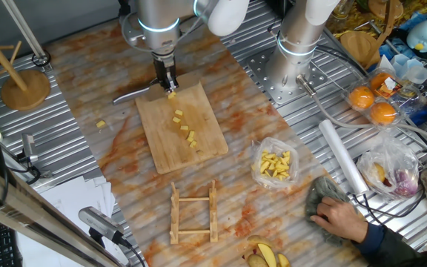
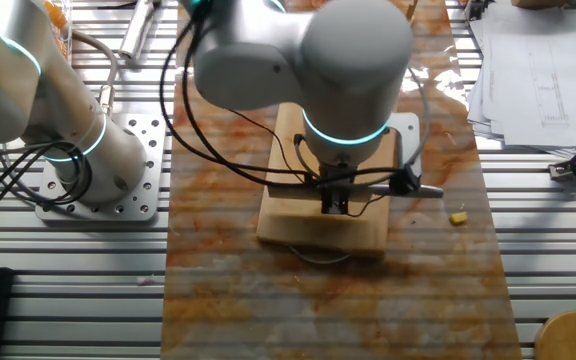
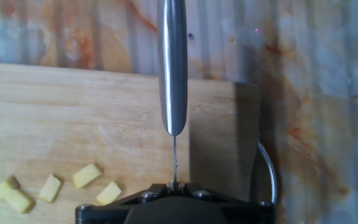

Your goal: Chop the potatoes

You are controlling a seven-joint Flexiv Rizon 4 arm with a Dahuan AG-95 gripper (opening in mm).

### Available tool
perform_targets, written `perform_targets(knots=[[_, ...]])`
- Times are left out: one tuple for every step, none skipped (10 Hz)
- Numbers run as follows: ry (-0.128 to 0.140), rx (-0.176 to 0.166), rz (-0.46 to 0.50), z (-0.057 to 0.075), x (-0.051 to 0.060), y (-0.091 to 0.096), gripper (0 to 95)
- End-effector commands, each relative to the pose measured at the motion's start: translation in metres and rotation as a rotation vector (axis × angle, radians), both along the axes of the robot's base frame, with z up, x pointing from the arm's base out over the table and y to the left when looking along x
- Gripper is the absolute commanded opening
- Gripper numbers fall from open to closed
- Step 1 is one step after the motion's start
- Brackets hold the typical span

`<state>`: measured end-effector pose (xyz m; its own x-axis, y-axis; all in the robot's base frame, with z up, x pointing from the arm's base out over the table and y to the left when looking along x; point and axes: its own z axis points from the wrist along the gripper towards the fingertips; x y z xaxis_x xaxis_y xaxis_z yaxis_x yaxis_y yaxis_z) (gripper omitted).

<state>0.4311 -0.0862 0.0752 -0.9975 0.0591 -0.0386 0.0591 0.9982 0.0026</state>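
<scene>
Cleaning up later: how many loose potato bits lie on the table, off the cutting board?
1: a potato bit lies on the table, apart from the cutting board, off its left edge in one fixed view. The arm may hide others.

A wooden cutting board [image 1: 181, 126] lies on the orange-stained tabletop [image 1: 87, 156]. Near its lower edge lies a small wooden ladder-like rack [image 1: 193, 213], and to the right a clear plastic tub of yellow pieces [image 1: 276, 165]. Farther right are a white roll [image 1: 341, 155], three oranges in a clear pack [image 1: 371, 104] and a grey cloth [image 1: 325, 200]. A round wooden stand [image 1: 22, 83] sits at the left, with white papers [image 1: 69, 204] below it.
</scene>
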Motion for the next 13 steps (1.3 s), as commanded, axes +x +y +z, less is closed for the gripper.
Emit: perform_targets(knots=[[0.002,0.007,0.003,0.000,0.000,0.002,0.0],[0.002,0.007,0.003,-0.004,0.002,0.001,0.0],[-0.001,0.004,0.002,-0.010,0.003,-0.001,0.0],[-0.007,0.003,0.001,-0.018,0.006,-0.003,0.0],[-0.011,0.001,0.001,-0.023,0.008,-0.005,0.0],[-0.016,0.010,-0.002,-0.030,0.010,-0.006,0.0],[-0.014,0.009,-0.002,-0.031,0.010,-0.006,0.0],[-0.017,0.009,0.001,-0.031,0.010,-0.006,0.0],[-0.017,-0.001,0.005,-0.033,0.011,-0.005,0.0],[-0.018,-0.004,0.005,-0.037,0.012,-0.005,0.0],[-0.020,-0.005,0.003,-0.043,0.013,-0.005,0.0],[-0.002,0.000,0.002,-0.044,0.014,-0.005,0.0],[0.001,0.010,0.001,-0.040,0.013,-0.004,0.0]])
